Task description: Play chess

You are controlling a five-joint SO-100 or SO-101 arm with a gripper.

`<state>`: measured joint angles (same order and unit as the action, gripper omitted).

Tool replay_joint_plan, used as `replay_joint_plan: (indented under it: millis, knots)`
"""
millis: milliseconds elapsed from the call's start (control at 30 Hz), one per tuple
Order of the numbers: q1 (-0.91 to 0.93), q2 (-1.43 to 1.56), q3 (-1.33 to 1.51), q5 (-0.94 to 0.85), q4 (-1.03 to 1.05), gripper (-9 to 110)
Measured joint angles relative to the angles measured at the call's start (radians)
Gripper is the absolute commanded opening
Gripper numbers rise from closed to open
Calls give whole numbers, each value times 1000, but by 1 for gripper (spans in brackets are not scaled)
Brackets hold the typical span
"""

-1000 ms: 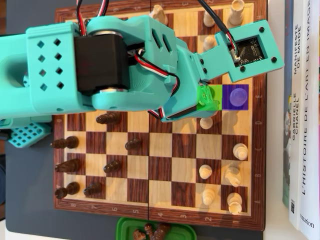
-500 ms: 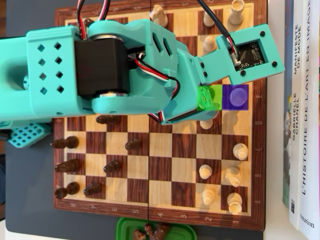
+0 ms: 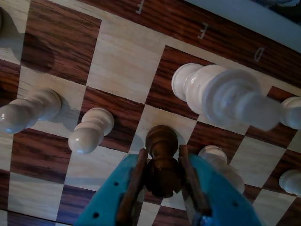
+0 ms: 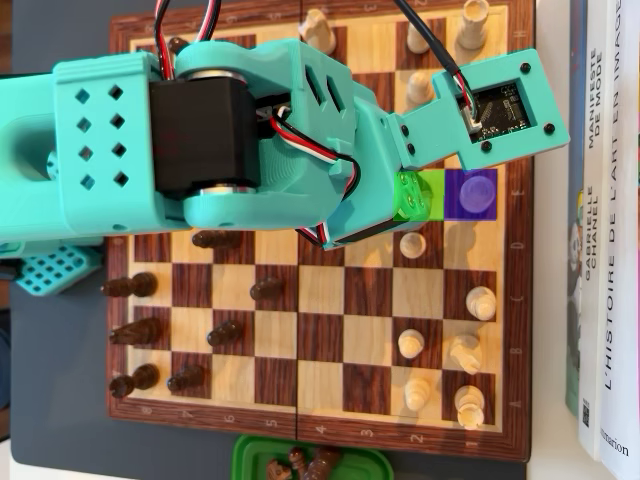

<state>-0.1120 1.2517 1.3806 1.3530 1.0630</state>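
Note:
In the wrist view my teal gripper [image 3: 162, 151] is shut on a dark brown piece [image 3: 161, 137], with its brown-lined fingers [image 3: 137, 179] pressed on either side of the piece's head. The piece's base is over a light square of the wooden chessboard [image 3: 127, 56]. I cannot tell whether the base touches the board. White pawns [image 3: 91, 129] stand to its left and right, and a tall white piece [image 3: 221, 92] stands beyond it. In the overhead view the arm [image 4: 250, 130] covers the board's upper half and hides the gripper. A green square [image 4: 415, 195] and a purple square [image 4: 477, 193] are tinted there.
In the overhead view, dark pieces [image 4: 135, 331] stand on the board's left and white pieces [image 4: 465, 352] on its right. A green tray [image 4: 250, 462] with captured dark pieces sits below the board. Books [image 4: 600, 250] lie along the right edge.

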Motion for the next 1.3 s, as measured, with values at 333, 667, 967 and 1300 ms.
replay_joint_plan:
  millis: [333, 667, 967, 1300]
  knots:
    - [0, 212, 98, 0, 28, 1]
    - [34, 584, 330, 3, 29, 1]
    - [242, 781, 514, 2, 31, 1]
    - [537, 830, 653, -83, 31, 1]
